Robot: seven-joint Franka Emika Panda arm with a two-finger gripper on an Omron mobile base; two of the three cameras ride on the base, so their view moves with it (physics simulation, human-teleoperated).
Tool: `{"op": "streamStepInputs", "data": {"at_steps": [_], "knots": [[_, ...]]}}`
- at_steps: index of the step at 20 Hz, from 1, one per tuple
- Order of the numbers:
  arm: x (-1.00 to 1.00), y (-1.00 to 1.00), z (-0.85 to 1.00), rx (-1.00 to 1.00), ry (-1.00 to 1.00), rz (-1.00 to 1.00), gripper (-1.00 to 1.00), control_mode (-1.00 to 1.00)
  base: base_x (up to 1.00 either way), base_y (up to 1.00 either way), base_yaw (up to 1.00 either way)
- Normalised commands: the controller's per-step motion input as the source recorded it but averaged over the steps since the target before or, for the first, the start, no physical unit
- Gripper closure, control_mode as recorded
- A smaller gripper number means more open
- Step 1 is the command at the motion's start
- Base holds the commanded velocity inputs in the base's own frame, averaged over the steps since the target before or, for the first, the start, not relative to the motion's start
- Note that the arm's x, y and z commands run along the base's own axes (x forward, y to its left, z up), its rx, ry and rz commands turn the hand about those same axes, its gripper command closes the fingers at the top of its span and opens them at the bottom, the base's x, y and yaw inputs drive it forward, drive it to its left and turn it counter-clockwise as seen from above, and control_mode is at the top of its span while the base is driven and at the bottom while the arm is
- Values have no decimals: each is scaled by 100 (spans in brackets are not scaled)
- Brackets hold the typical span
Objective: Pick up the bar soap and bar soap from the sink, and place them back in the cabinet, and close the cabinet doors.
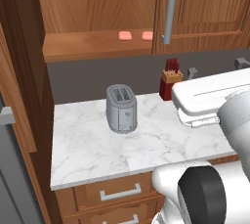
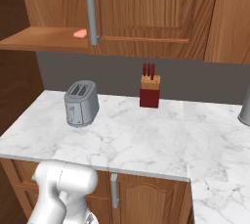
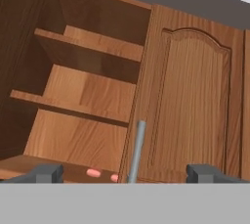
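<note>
Jaws spread wide, empty, aimed at cabinet [image 3: 93,100]. Toaster [image 1: 121,108] on marble counter [image 1: 93,149], knife block [image 1: 170,84] behind. Two bar soaps [image 1: 125,35] [image 1: 147,35] side by side on lowest cabinet shelf; right door [image 1: 205,8] shut, left side open.

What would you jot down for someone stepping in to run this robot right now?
Gripper: jaws open, holding nothing, facing the cabinet.
Both bar soaps, and, already lie on the cabinet's bottom shelf.
Right cabinet door looks shut; left cabinet door stands open.
Done: soaps put back. Left: shut the open door.
Toaster and knife block sit on the counter.
</note>
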Motion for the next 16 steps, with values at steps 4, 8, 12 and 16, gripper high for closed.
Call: {"op": "streamStepInputs", "data": {"at_steps": [4,8,12,16], "knots": [[-7,38,-6,0,0,1,-100,-100,0,0,0],[0,42,-7,0,1,2,-100,-100,0,0,0],[-1,36,-3,0,3,4,-100,-100,0,0,0],[-1,30,0,0,4,4,-100,-100,0,0,0]]}}
